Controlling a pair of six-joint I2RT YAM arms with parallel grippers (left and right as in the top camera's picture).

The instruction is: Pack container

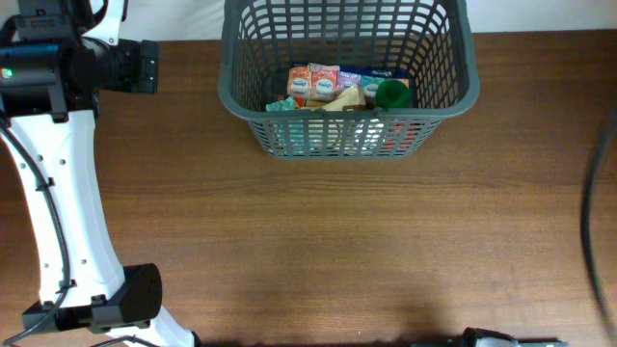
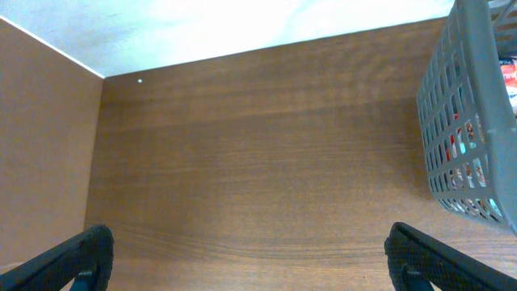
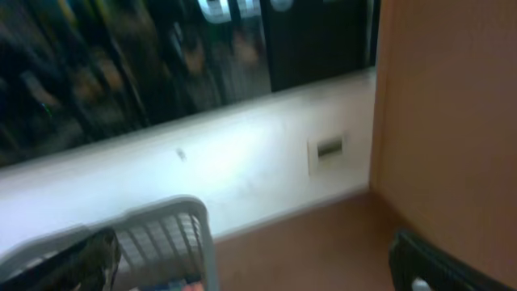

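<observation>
The dark grey slotted basket (image 1: 347, 106) stands at the back middle of the wooden table. It holds orange cartons (image 1: 323, 83), a green-lidded jar (image 1: 392, 93) and other packets. My left gripper (image 2: 248, 242) is open and empty over bare table, left of the basket (image 2: 468, 137). In the overhead view it sits at the far left (image 1: 145, 66). My right gripper (image 3: 254, 250) is open and empty. Its view is blurred, with a basket corner (image 3: 182, 230) by the left finger. The right gripper is out of the overhead view.
The left arm's white links (image 1: 67, 212) and base (image 1: 135, 294) take up the table's left side. A dark cable (image 1: 590, 222) hangs at the right edge. A white wall (image 3: 242, 162) lies behind the table.
</observation>
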